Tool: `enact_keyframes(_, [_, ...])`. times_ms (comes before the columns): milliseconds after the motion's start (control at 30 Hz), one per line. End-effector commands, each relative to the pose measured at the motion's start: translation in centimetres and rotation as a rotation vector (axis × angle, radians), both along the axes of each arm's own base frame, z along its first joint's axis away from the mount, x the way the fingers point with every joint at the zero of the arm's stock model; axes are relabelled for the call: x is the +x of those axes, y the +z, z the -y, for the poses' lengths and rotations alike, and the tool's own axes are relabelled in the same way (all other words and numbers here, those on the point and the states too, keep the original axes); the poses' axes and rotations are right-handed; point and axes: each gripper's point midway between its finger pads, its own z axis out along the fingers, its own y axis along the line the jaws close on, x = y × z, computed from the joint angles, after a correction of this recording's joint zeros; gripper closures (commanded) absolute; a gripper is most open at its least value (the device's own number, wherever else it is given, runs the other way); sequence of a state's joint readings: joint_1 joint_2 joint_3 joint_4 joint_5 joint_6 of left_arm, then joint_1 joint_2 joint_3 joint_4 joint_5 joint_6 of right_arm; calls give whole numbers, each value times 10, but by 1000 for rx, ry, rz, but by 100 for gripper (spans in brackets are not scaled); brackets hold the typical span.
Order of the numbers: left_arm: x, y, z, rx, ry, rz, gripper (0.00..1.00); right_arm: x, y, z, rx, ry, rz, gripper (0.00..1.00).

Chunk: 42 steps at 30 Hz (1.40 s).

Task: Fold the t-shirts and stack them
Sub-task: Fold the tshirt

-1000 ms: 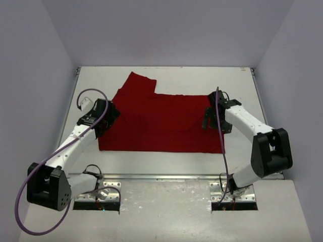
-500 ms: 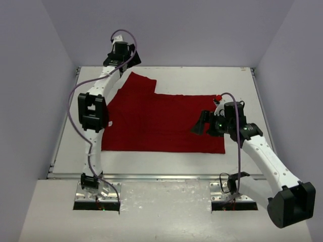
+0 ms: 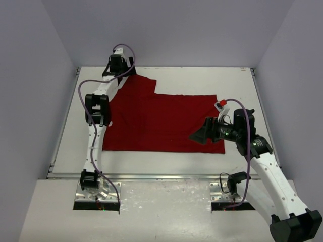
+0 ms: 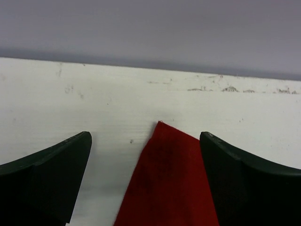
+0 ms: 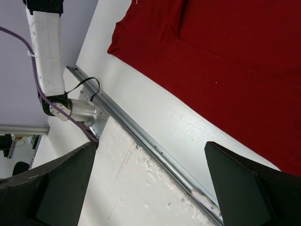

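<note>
The deep-red t-shirt (image 3: 161,118) lies spread flat on the white table, one sleeve pointing to the back left. My left gripper (image 3: 125,72) is stretched out to that sleeve at the table's far edge. In the left wrist view the gripper (image 4: 145,136) is open, and the sleeve's pointed corner (image 4: 167,183) lies on the table between the fingers, not gripped. My right gripper (image 3: 195,137) is raised over the shirt's near right part. In the right wrist view it (image 5: 149,146) is open and empty, and the shirt's near hem (image 5: 225,52) shows below it.
Grey walls enclose the table on three sides; the back wall (image 4: 150,28) is close behind the left gripper. A metal rail (image 5: 141,136) runs along the table's near edge. The left arm's base (image 5: 66,106) is bolted beside it.
The left arm swung from the shirt's left edge out to the back-left sleeve and dropped slightly. The right arm moved inward from the shirt's right edge and rose.
</note>
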State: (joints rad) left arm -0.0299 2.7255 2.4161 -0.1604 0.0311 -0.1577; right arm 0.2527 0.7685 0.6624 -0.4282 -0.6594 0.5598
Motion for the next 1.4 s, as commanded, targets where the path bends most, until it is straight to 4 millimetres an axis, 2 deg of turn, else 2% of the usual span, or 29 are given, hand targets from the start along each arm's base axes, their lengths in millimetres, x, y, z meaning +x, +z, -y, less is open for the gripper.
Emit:
enact_keyframes(0, [10,27,22,-12,-84,106,2,0,21,-3,21,22,61,1])
enact_keyframes(67, [12,15,22,-15,-91,89,9,2,20,-3,19,15,58,1])
enact_keyframes(167, [15,10,25,-19,-101,87,13,3,22,-3,15,18,62,1])
enact_keyframes(200, [12,2,27,-22,-108,72,15,3,22,-3,15,17,63,1])
enact_keyframes(233, [11,-1,30,-23,-116,67,23,3,23,-2,14,13,70,1])
enact_keyframes(333, [8,-19,34,-10,-124,41,33,5,22,-1,8,2,70,1])
enact_keyframes(367, [10,-17,32,-10,-116,41,44,4,23,-2,12,8,74,1])
enact_keyframes(533, [10,-12,30,-4,-98,51,72,4,28,-1,9,5,94,1])
enact_keyframes(667, [10,-9,31,-9,-100,54,82,5,31,0,4,1,107,1])
enact_keyframes(733, [12,-1,31,-16,-91,68,100,6,29,1,0,-1,107,1])
enact_keyframes(867, [13,38,38,-35,-90,138,100,15,17,2,-17,-21,93,1])
enact_keyframes(900, [12,69,40,-41,-89,179,100,18,15,1,-22,-26,86,1])
enact_keyframes(933, [10,79,38,-38,-79,187,100,27,10,2,-39,-43,74,1])
enact_keyframes(967, [6,117,37,-41,-64,235,100,32,7,3,-50,-54,66,1])
enact_keyframes(1000, [3,131,35,-49,-50,251,100,39,4,5,-70,-72,58,1])
enact_keyframes(1033, [-2,136,34,-56,-43,266,100,55,-5,12,-123,-132,26,1])
enact_keyframes(1067, [-10,172,35,-72,-43,317,100,65,-8,16,-154,-165,17,1])
enact_keyframes(1133, [-19,181,37,-81,-56,315,100,81,-21,26,-224,-235,-32,1])
enact_keyframes(1167, [-23,189,38,-89,-60,320,100,100,-30,33,-280,-290,-53,1])
enact_keyframes(1200, [-30,207,39,-95,-69,340,100,110,-35,38,-307,-320,-64,1])
enact_keyframes(1233, [-36,203,41,-98,-81,315,100,123,-32,43,-340,-359,-66,1])
enact_keyframes(1267, [-42,217,42,-105,-85,325,100,140,-57,55,-408,-408,-131,1])
enact_keyframes(1300, [-47,220,43,-112,-92,323,100,150,-64,61,-424,-430,-162,1])
enact_keyframes(1333, [-55,200,42,-112,-83,254,100,169,-59,66,-419,-469,-166,1])
enact_keyframes(1367, [-64,215,43,-123,-79,267,100,184,-87,78,-441,-493,-248,1])
